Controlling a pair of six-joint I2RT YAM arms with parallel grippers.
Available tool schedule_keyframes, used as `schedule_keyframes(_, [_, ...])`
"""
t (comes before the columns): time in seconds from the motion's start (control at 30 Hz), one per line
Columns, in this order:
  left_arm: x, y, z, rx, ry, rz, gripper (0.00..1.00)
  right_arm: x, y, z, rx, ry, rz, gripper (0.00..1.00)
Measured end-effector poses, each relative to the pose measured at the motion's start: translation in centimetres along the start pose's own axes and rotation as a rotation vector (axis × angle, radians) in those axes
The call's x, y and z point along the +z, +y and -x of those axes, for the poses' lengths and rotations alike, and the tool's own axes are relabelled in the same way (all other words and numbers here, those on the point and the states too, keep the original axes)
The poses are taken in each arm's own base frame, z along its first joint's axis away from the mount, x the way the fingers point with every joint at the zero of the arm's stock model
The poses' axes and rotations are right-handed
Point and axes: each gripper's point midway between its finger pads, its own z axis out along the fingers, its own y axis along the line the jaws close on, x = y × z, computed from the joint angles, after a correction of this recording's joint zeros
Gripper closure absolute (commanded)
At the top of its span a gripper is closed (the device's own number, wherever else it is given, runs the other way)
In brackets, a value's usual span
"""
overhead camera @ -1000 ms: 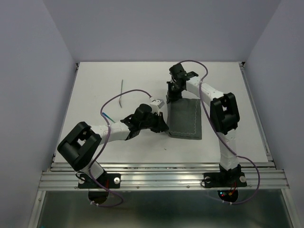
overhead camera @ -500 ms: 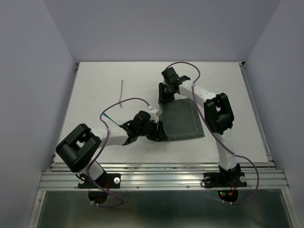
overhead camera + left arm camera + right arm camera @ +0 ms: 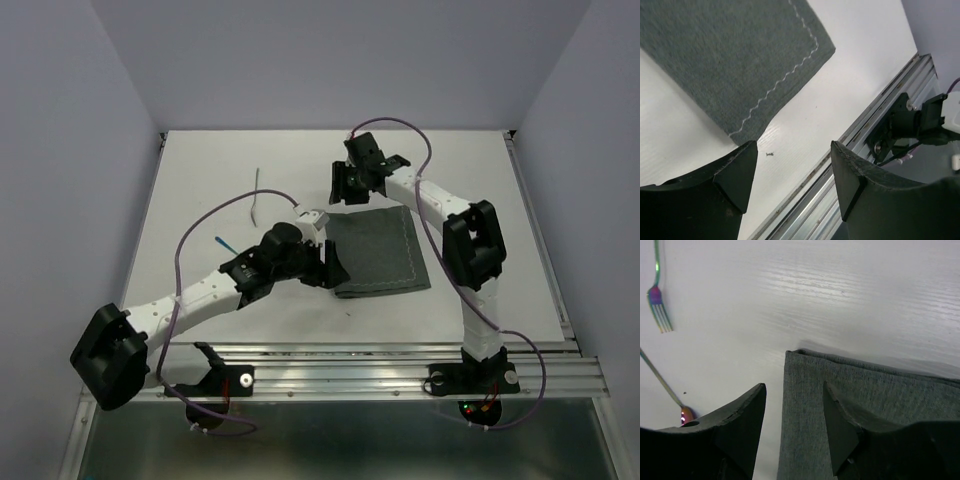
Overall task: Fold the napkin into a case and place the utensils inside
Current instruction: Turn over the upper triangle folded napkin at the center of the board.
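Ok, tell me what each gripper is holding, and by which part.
Nothing is held. The left gripper and the right gripper both stand open, and the napkin lies free on the table.

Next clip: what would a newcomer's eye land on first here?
The dark grey napkin lies folded flat in the middle of the table. The left gripper is at its near-left corner and the right gripper at its far-left corner, the fingers of both apart and empty. Off to the left lie a fork and a spoon, clear of the cloth.
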Motion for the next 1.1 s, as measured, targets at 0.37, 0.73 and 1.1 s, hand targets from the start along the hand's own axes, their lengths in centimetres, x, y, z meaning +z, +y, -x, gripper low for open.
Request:
schedule_keyframes(0.37, [-0.4,-1.6,9.0,0.030,-0.161,0.028,0.50,-9.0,-8.8,4.1,0.149,-0.195,-0.099,0.69])
schedule_keyframes(0.73, [4.1,2.0,3.8,-0.100,0.021,0.047,1.00,-9.0,-12.5,-7.3,0.212,0.000,-0.155,0.85])
schedule_keyframes(1.1, [6.4,5.4,-4.7,-0.210,0.199,0.075,1.00,-8.8,-13.1,-10.4,0.219,0.049,-0.157,0.86])
